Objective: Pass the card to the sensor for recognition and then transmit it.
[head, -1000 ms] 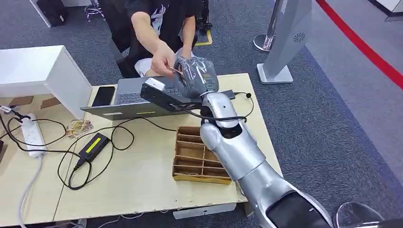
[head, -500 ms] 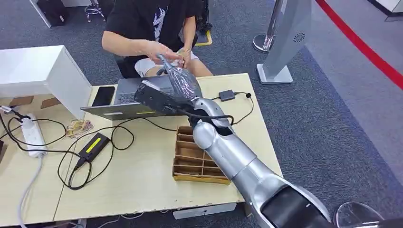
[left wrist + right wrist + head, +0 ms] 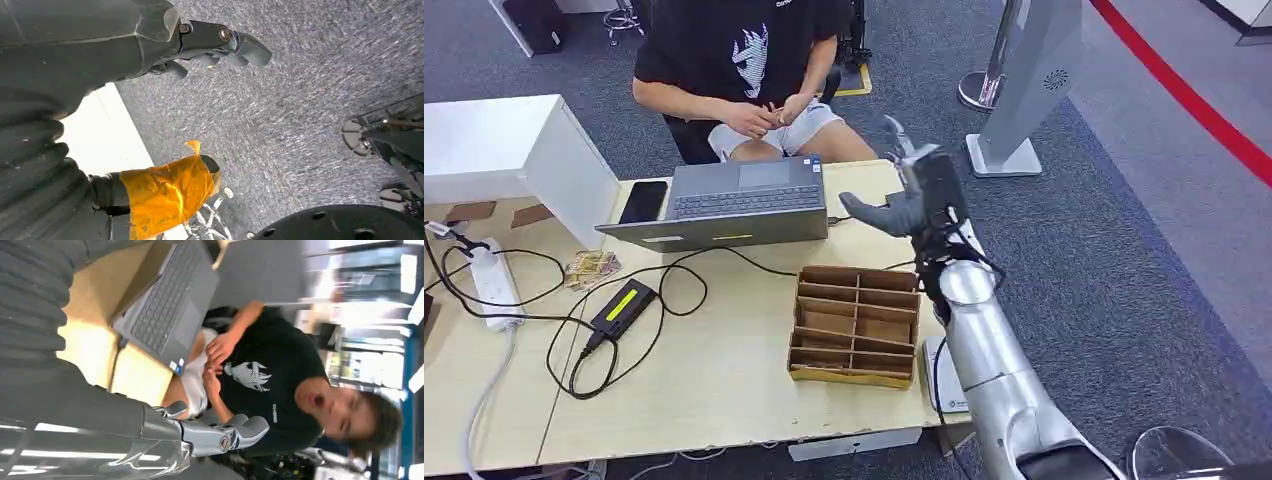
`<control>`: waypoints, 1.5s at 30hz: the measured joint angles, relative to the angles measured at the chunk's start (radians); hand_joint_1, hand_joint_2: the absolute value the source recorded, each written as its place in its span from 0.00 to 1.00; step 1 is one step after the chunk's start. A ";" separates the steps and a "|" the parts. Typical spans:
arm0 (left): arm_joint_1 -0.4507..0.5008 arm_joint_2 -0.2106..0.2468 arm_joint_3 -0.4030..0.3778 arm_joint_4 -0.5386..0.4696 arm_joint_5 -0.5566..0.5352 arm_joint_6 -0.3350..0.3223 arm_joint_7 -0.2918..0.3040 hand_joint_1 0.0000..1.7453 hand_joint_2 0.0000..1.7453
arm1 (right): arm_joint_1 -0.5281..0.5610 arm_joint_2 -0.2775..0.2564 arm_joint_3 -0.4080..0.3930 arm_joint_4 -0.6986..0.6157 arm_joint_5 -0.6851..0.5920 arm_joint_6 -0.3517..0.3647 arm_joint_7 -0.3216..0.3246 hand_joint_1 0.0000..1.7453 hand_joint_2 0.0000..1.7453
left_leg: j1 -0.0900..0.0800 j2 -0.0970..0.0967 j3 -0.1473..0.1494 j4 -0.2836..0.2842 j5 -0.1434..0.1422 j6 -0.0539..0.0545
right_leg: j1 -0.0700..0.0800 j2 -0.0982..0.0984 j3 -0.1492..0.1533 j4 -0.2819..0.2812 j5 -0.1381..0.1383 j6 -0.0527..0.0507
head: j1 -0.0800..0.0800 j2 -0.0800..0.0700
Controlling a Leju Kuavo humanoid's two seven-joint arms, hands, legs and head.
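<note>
My right hand is raised above the table's far right corner with its fingers spread and nothing in it. In the right wrist view its thumb is bare. A person sits behind the table with both hands together in the lap; whether they hold the card is too small to tell. A white flat device lies at the table's right edge, partly hidden by my right arm. My left hand hangs over grey carpet holding nothing, with orange tape on one finger.
A grey laptop stands at the back of the wooden table, with a phone beside it. A cardboard divider box sits by my right arm. A power strip, an adapter and cables lie to the left.
The person took the card from my right hand and drew both hands back to the lap. My right arm swung from over the laptop to the table's right side.
</note>
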 joint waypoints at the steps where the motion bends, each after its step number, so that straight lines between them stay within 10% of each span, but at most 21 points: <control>1: 0.001 0.000 0.000 0.000 0.000 0.001 0.000 0.00 1.00 | 0.027 -0.014 -0.042 -0.008 -0.077 0.041 -0.018 0.00 1.00 | 0.000 0.000 0.000 0.000 0.000 0.001 | 0.000 0.000 0.000 0.000 0.000 0.000 | 0.001 0.000; 7: 0.010 0.000 0.006 0.000 0.000 0.003 0.000 0.00 1.00 | 0.159 -0.092 -0.233 0.025 -0.371 0.232 -0.096 0.00 1.00 | 0.000 0.001 0.000 0.000 -0.001 0.001 | 0.000 0.001 0.000 0.000 0.000 0.000 | 0.000 0.000; 14: 0.010 -0.002 0.007 0.000 0.000 0.004 0.000 0.00 1.00 | 0.215 -0.134 -0.337 0.071 -0.476 0.195 -0.121 0.00 1.00 | 0.000 0.001 0.001 0.000 -0.001 0.001 | 0.000 0.001 0.000 -0.001 0.000 0.000 | 0.000 0.000; 20: 0.014 -0.006 0.018 0.000 0.002 0.010 0.005 0.00 1.00 | 0.275 -0.220 -0.511 0.312 -0.574 0.303 -0.220 0.00 1.00 | 0.000 -0.001 0.000 0.000 -0.002 0.002 | 0.001 -0.002 0.002 -0.001 -0.001 0.001 | 0.000 0.000; 31: 0.014 -0.011 0.031 0.000 0.002 0.011 0.010 0.00 1.00 | 0.360 -0.274 -0.700 0.643 -0.608 0.301 -0.187 0.00 1.00 | 0.000 0.001 0.000 0.000 -0.004 0.003 | 0.001 0.000 0.001 -0.001 -0.003 0.001 | 0.000 0.000; 45: 0.010 -0.010 0.031 0.000 -0.004 0.010 0.012 0.00 1.00 | 0.451 -0.283 -0.696 0.832 -0.276 -0.170 0.039 0.00 1.00 | 0.000 0.000 0.001 0.000 -0.005 0.003 | 0.001 0.000 0.002 -0.001 -0.004 0.002 | 0.000 0.000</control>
